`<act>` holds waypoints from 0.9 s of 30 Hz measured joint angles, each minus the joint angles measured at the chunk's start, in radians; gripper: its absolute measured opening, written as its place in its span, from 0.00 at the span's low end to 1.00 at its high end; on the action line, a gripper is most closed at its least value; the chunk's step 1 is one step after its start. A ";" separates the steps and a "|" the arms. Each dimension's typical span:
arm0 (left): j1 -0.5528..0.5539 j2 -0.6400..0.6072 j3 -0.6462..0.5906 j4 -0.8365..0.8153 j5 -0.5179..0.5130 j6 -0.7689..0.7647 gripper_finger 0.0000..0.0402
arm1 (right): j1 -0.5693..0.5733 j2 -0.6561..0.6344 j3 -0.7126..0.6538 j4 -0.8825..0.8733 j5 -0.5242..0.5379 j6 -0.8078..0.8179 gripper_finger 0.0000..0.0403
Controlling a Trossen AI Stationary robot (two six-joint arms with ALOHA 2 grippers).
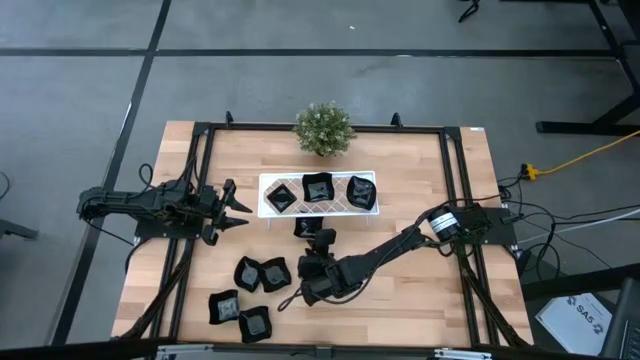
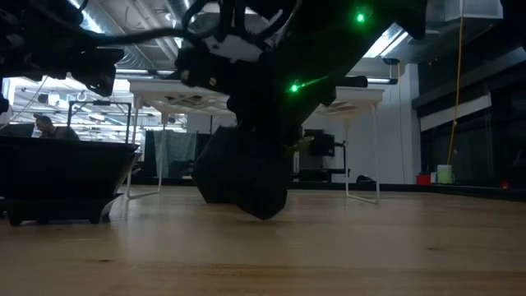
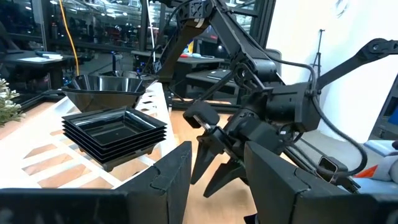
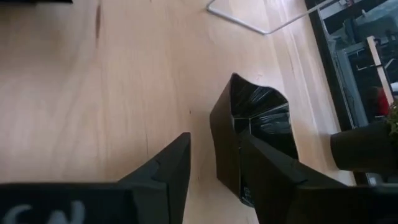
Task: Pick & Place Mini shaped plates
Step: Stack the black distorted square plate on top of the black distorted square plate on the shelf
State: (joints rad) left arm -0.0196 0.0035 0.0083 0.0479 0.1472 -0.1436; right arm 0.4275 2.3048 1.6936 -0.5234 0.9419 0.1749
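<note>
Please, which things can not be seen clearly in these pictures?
- High view: the right gripper covers the plate at its fingers; whether it is gripped cannot be told.
- Low view: the dark arm blocks the table's middle; the tray is partly hidden.
- High view: patterns on the plates in the white tray are too small.

Hidden and cut-off parts around the white tray

In the high view the right gripper [image 1: 312,283], near the white tray [image 1: 268,182], covers whatever lies under it; 1 mini plate [image 4: 255,140] is cut off behind a finger.
</note>
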 joint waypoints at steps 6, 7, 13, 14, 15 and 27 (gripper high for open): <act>0.000 0.000 0.000 0.000 0.000 0.000 0.36 | -0.012 0.006 0.000 0.001 -0.003 0.008 0.33; 0.000 0.000 0.000 0.000 0.000 0.000 0.36 | -0.015 0.007 0.000 -0.002 -0.014 0.015 0.33; 0.000 0.000 0.000 0.000 0.000 0.000 0.36 | -0.029 0.008 0.000 -0.006 -0.048 0.054 0.32; 0.000 0.000 0.000 0.000 0.000 0.000 0.36 | -0.029 0.008 0.000 -0.005 -0.045 0.054 0.32; 0.000 0.000 0.000 0.000 0.000 0.000 0.36 | -0.029 0.008 0.000 -0.005 -0.045 0.054 0.32; 0.000 0.000 0.000 0.000 0.000 0.000 0.36 | -0.028 0.008 0.000 -0.005 -0.045 0.071 0.17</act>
State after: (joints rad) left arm -0.0200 0.0036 0.0083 0.0480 0.1471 -0.1436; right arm 0.3996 2.3123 1.6936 -0.5282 0.8970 0.2457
